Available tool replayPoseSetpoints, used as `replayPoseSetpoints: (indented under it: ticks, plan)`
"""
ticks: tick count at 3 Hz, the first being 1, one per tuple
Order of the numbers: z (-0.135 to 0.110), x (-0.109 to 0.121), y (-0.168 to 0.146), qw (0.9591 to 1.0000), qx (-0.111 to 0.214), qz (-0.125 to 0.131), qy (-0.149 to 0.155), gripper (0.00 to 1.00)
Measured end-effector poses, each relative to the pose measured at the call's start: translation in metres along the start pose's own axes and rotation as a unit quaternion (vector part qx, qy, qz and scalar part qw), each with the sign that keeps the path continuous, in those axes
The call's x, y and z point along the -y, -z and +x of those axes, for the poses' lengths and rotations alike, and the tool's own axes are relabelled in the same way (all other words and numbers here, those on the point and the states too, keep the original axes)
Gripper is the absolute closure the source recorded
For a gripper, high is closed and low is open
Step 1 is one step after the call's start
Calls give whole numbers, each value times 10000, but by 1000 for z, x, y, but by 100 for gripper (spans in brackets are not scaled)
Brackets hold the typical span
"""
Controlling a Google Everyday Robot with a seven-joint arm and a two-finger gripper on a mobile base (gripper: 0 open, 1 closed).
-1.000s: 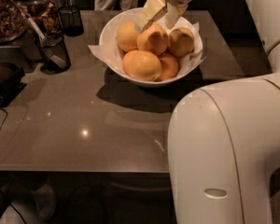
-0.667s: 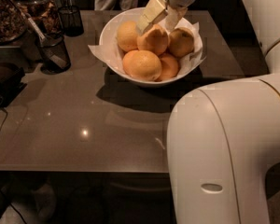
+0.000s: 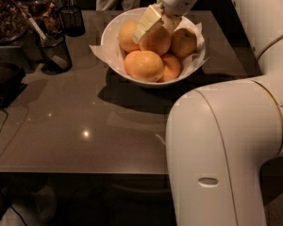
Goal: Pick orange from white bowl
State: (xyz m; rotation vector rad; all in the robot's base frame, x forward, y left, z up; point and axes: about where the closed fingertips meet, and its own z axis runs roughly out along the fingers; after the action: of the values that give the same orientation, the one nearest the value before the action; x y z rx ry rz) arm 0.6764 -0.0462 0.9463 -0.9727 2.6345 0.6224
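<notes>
Since the earlier view our tool has sunk lower into the white bowl and now sits on the pile toward the bowl's far rim. Its fingers stand apart, one on either side of the deep-coloured orange in the middle of the bowl. We judge that the reach is ending and the grasp is not yet made. The next move calls for settling slightly deeper around that orange, closing firmly, then lifting straight up out of the bowl. It must not disturb the neighbouring oranges or the paper lining.
</notes>
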Motion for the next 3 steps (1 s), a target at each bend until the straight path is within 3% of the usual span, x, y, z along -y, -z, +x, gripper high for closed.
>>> replayPoseSetpoints:
  ticks: [1,3]
  plan:
    - [-2,-3,-12,9998,-42,-188,-22,36]
    - [-2,-4,-10,9998,-41,-187,-23,77]
